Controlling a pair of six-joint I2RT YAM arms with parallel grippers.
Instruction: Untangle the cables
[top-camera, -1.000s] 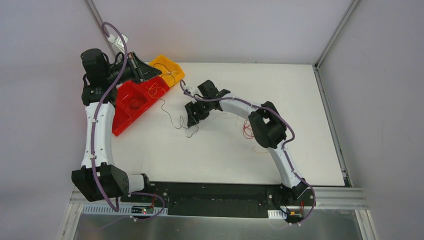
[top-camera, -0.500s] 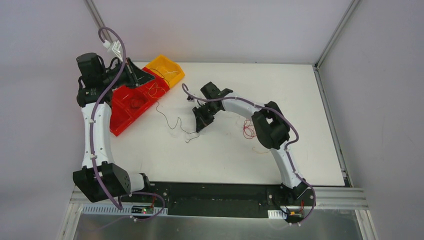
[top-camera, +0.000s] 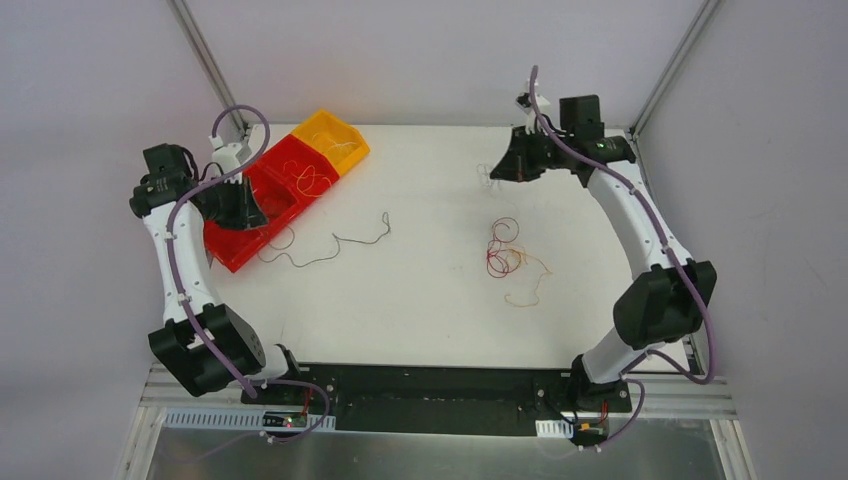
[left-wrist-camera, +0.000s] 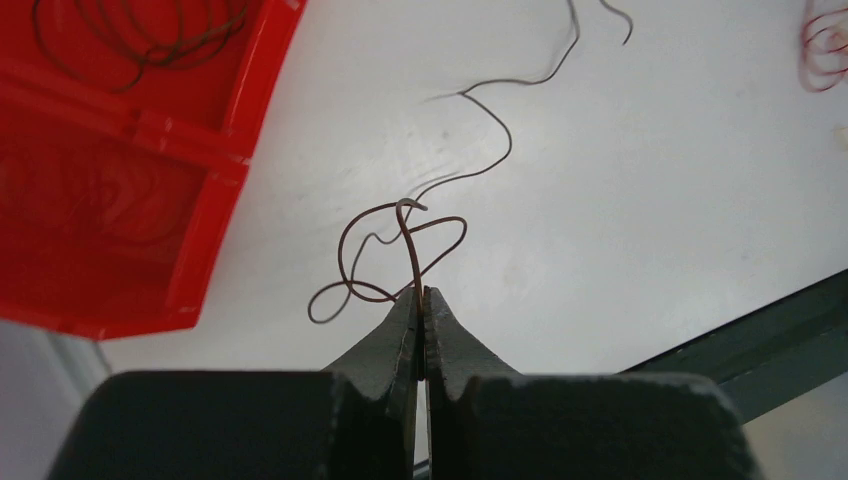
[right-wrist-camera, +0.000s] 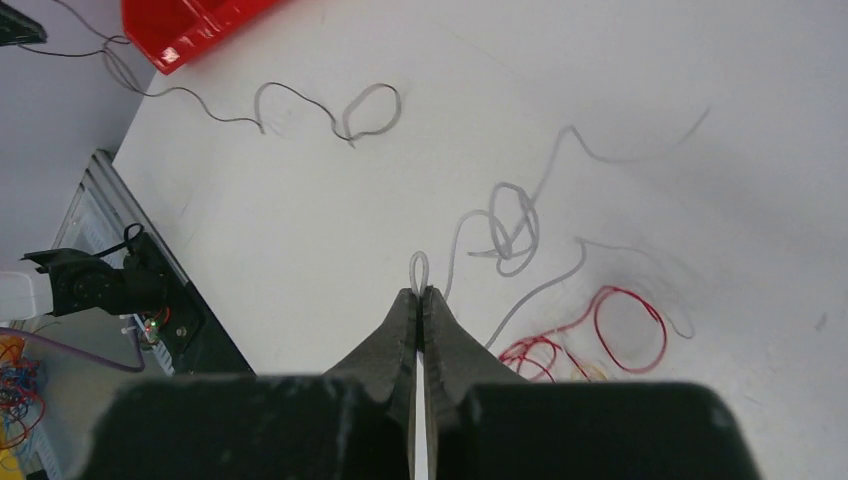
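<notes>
The left gripper (left-wrist-camera: 420, 298) is clamped tight on the dark wire (left-wrist-camera: 400, 235), which trails across the table (top-camera: 430, 310) beside the red tray (top-camera: 228, 250). The right gripper (right-wrist-camera: 420, 294) pinches a loop of the white wire (right-wrist-camera: 510, 235). Half a second ago only the right worked mid-table; now they're flung wide apart, the right at the far corner. Red wires (top-camera: 500, 255) lie loose. The red tray holds curled wires (left-wrist-camera: 140, 40); thin strands (top-camera: 345, 148) sit in the yellow bin (top-camera: 322, 126).
</notes>
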